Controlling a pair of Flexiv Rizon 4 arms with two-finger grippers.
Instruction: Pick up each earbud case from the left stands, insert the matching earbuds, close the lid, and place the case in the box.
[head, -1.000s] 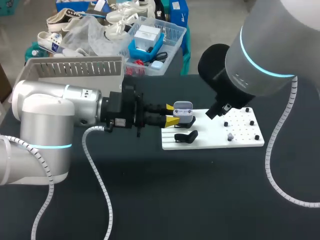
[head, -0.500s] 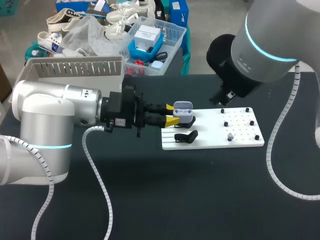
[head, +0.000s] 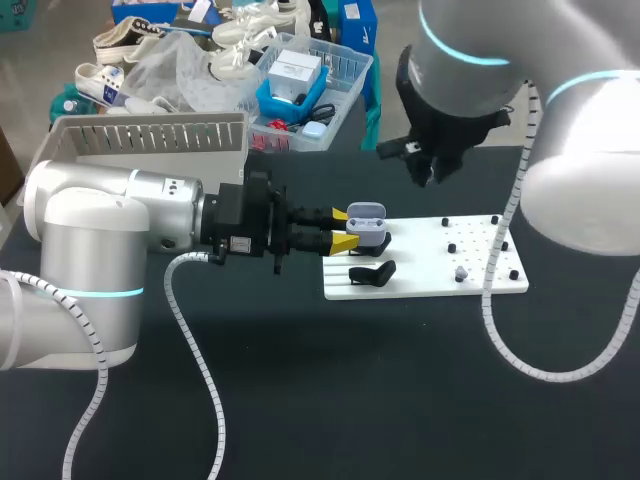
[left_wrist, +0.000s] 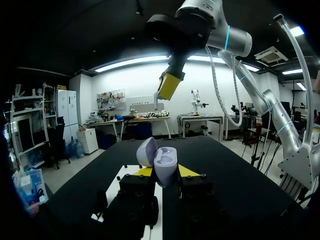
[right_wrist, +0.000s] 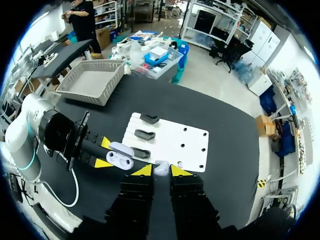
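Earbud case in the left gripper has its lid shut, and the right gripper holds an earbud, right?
The lid is open, as the left wrist view shows. The earbud case is in the left gripper, and the right gripper holds an earbud.

Around case (head: 367, 222), head view: 9 o'clock was blocked by left gripper (head: 343, 228) clamping it. Stand (head: 372, 273) stood just at 6. Board (head: 480, 275) with low pegs (head: 452, 247) ran to 3. Right gripper (right_wrist: 160, 170), pinching earbud (right_wrist: 161, 167), hung at 1. Box (head: 150, 135) sat at 10. Table (head: 350, 400) beyond 6 lay open.
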